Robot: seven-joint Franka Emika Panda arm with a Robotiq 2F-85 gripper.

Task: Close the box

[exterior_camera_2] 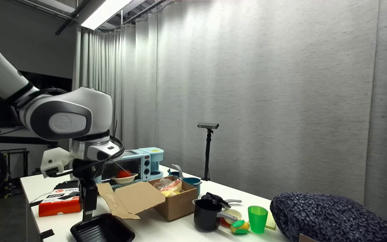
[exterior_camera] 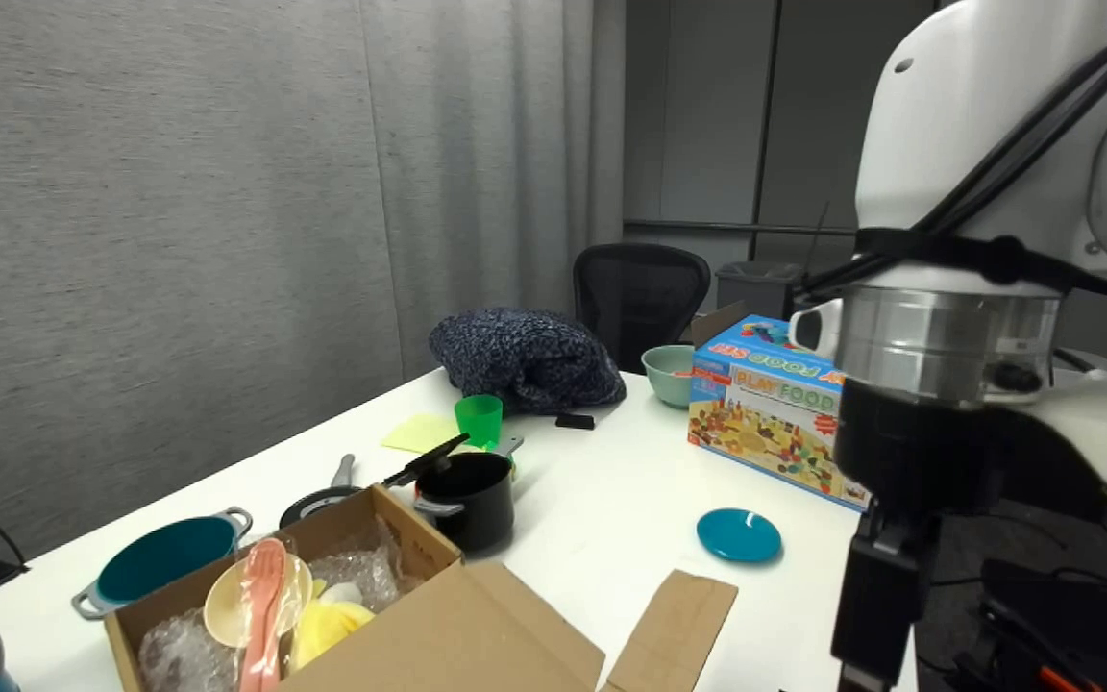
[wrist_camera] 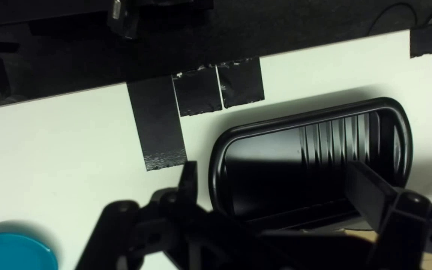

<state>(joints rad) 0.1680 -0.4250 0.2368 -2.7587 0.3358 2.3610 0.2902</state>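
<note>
The box (exterior_camera: 477, 634) is a brown cardboard carton standing open on the white table, also in an exterior view (exterior_camera_2: 181, 205). A wide flap leans outward on the robot's side, with a narrower strip of cardboard beyond it. Bubble wrap, pink utensils, a cream bowl and a yellow item lie inside. My gripper (wrist_camera: 272, 168) is open and empty, its fingers wide apart above a black ribbed tray (wrist_camera: 276, 146). In an exterior view the gripper (exterior_camera_2: 87, 215) is beside the outer flap, apart from the box. A bit of cardboard shows at the wrist view's lower right.
A black pot (exterior_camera: 477, 519) and a teal pot (exterior_camera: 169, 557) stand close to the box. A blue plate (exterior_camera: 739, 535) and a printed toy box (exterior_camera: 774, 413) are on the table. A red box (exterior_camera_2: 60, 205) and a light-blue toaster oven (exterior_camera_2: 143, 164) are near the arm.
</note>
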